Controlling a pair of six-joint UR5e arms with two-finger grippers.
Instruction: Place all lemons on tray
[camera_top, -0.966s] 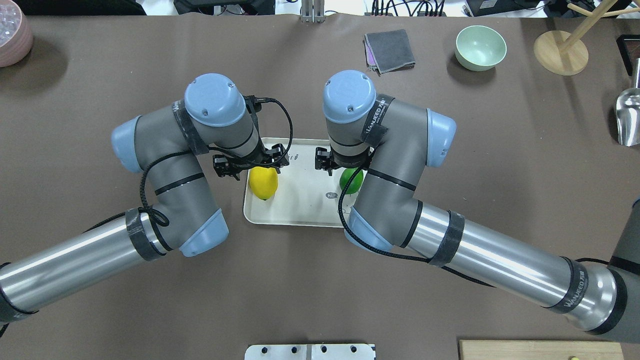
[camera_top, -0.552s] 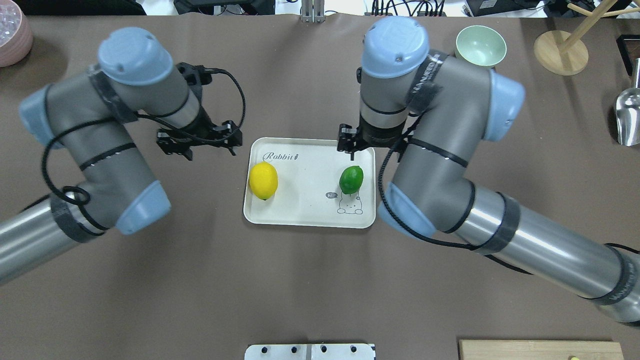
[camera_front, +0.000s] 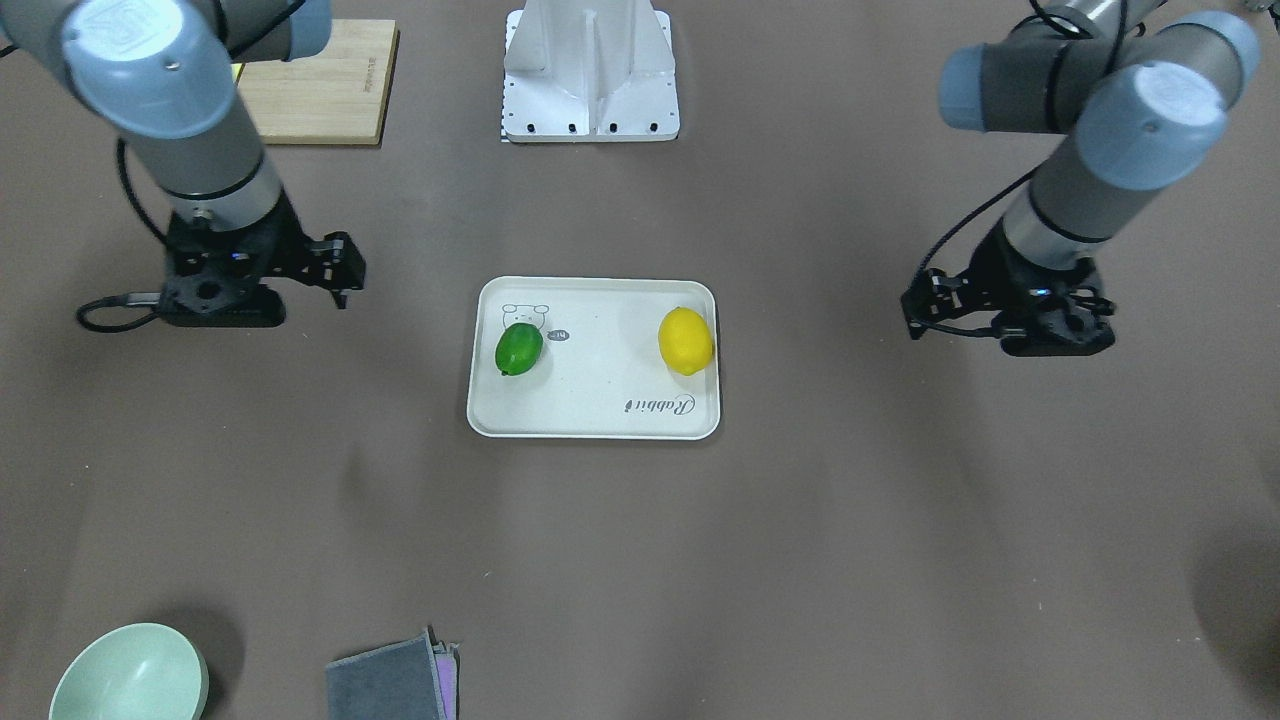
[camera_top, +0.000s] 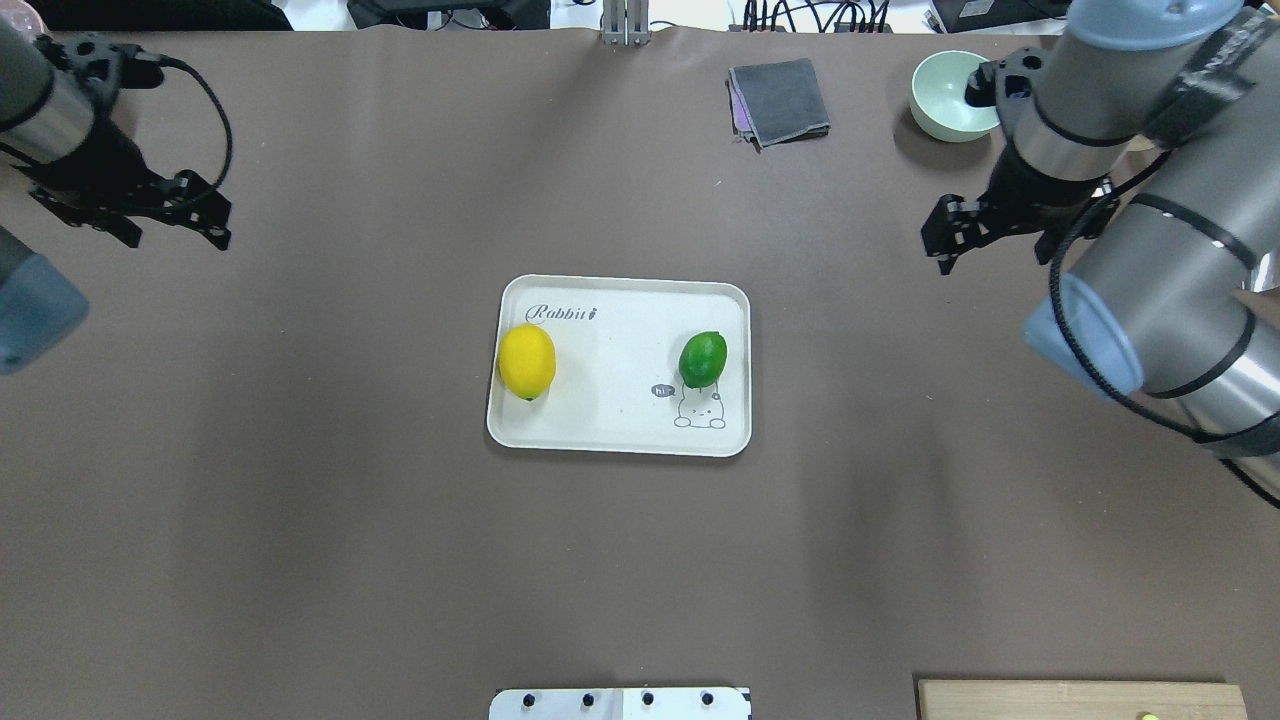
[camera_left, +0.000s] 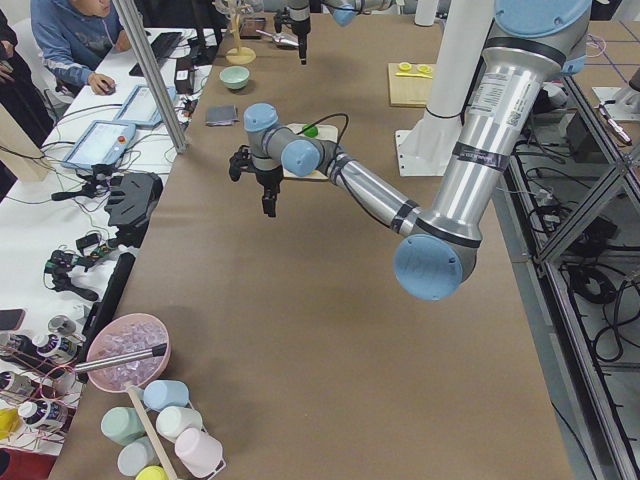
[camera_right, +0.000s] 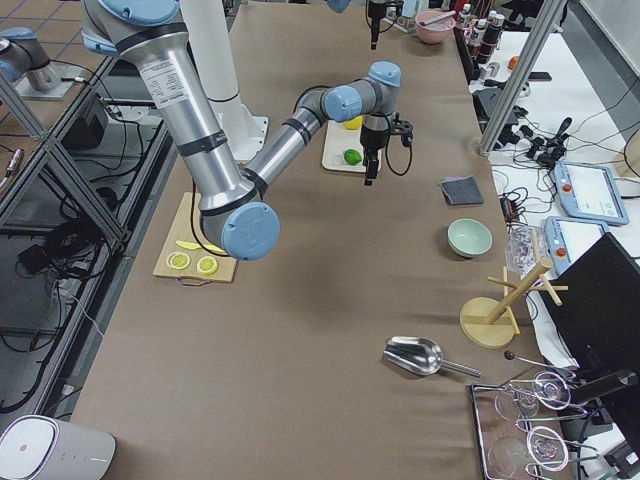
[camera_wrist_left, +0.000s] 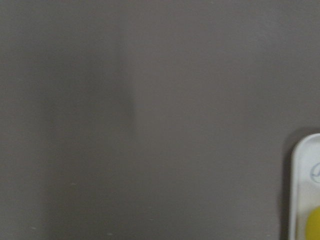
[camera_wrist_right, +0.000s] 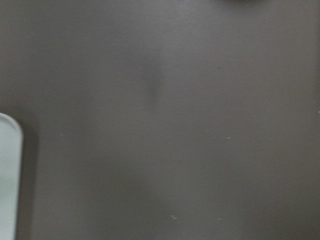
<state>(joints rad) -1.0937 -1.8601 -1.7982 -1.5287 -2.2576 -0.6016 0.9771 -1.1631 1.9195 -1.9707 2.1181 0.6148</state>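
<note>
Pulled well clear of the tray (camera_top: 620, 430) now, one to each side, after hanging right over it a second ago: left gripper (camera_top: 176, 238) and right gripper (camera_top: 993, 258), fingers spread, holding nothing. Left lying on the tray: yellow lemon (camera_top: 527, 361) at its left end, green lemon (camera_top: 703, 359) at the right, by the bear drawing. Task done, by the look of it. In both side views: lemon slices (camera_right: 192, 263) on the board (camera_right: 178, 225). In the wrist views, blurred: just table (camera_wrist_left: 150, 125), a tray edge and a sliver of yellow.

Yellow lemon (camera_top: 527, 361) and green lemon (camera_top: 703, 359) rest apart on the tray (camera_top: 612, 425); grey cloth (camera_top: 780, 100) lies beyond.
</note>
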